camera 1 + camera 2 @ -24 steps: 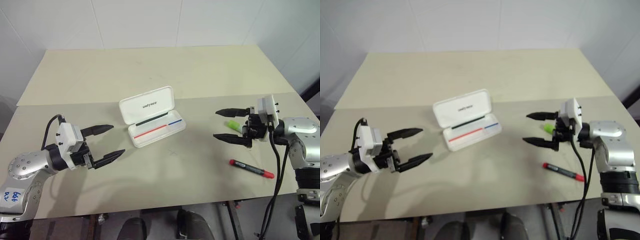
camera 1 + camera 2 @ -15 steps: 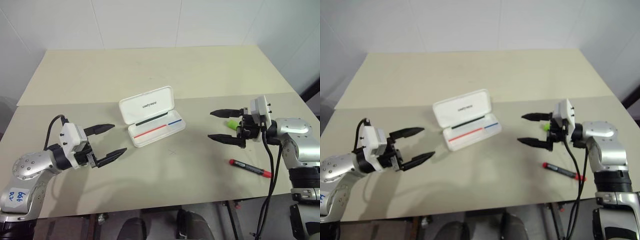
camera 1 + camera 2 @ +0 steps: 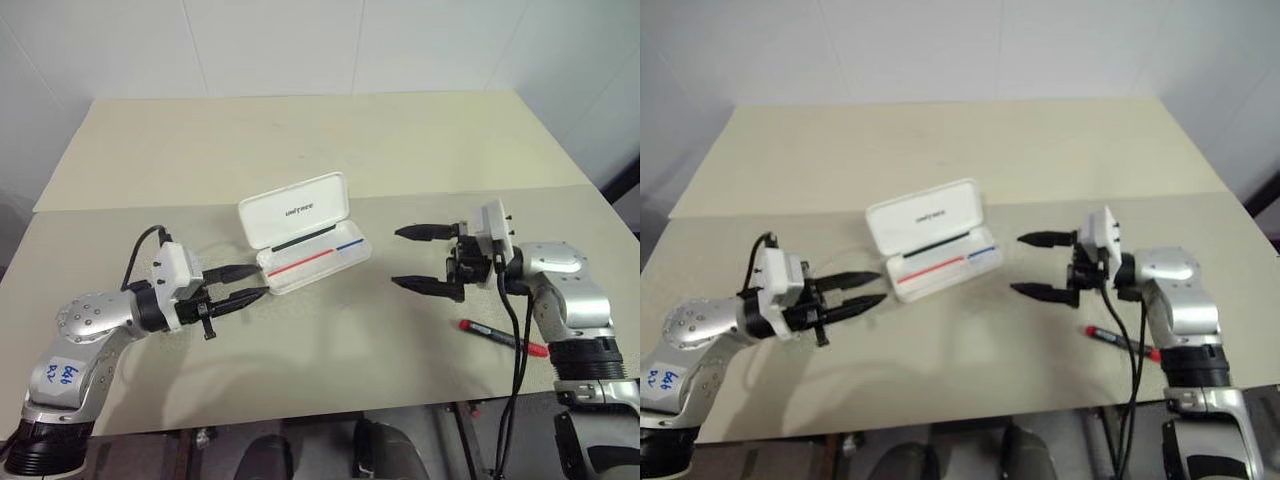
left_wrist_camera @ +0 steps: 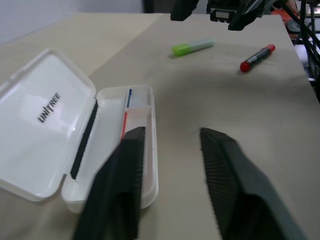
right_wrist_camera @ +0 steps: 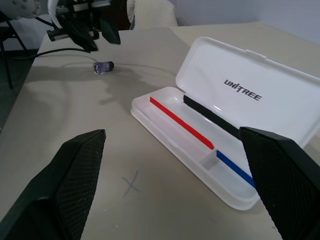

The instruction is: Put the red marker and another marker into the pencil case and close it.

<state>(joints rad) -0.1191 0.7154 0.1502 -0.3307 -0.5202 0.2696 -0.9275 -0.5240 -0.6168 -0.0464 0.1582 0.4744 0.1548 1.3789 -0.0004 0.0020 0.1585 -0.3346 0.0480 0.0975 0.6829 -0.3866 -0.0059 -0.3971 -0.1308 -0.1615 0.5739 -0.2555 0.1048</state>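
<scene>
The pencil case lies open mid-table, its lid leaning back and its tray showing a red and a blue stripe. My left gripper hangs level at the case's left end. It is open by a narrow gap and holds nothing. To the right of the case, my right gripper is wide open and points at it. The red marker lies near the front right edge, with a cable across it. The other marker, green-capped, lies to the right of the case under my right gripper.
The table's front edge runs close below both arms. A seam crosses the table behind the case. A small clear plug on a thin wire lies by the left gripper.
My left gripper moved right up to the case's end and narrowed its fingers. My right gripper moved left toward the case, still wide open, and now covers the green-capped marker in the head views.
</scene>
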